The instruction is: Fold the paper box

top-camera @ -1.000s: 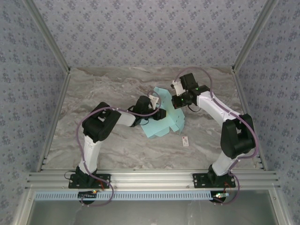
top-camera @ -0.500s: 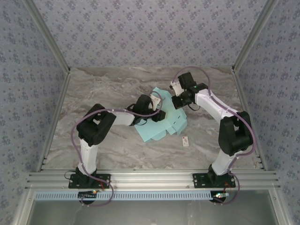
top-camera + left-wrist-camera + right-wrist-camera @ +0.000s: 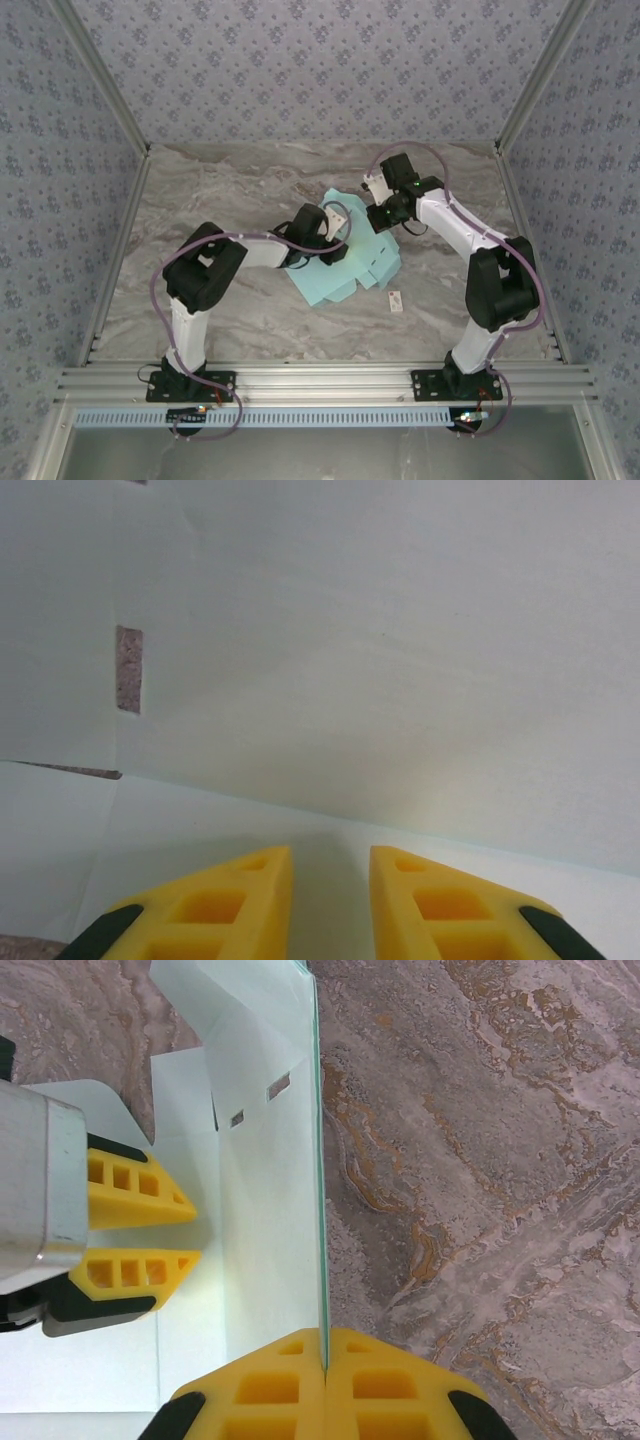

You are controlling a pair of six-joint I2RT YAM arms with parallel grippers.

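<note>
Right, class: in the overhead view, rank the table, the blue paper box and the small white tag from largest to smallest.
1. The table.
2. The paper box.
3. The white tag, by far the smallest.
All sit near table height, so the order is clear.

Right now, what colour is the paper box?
The paper box is pale turquoise-blue; top view shows it best.

We see bright, even, diffuse light over the table [image 3: 220, 190], with only faint soft shadows beneath the arms. In the left wrist view the paper box [image 3: 400, 630] is pale and slightly soft, with dim shadow pooling by the fingers [image 3: 235, 905].
</note>
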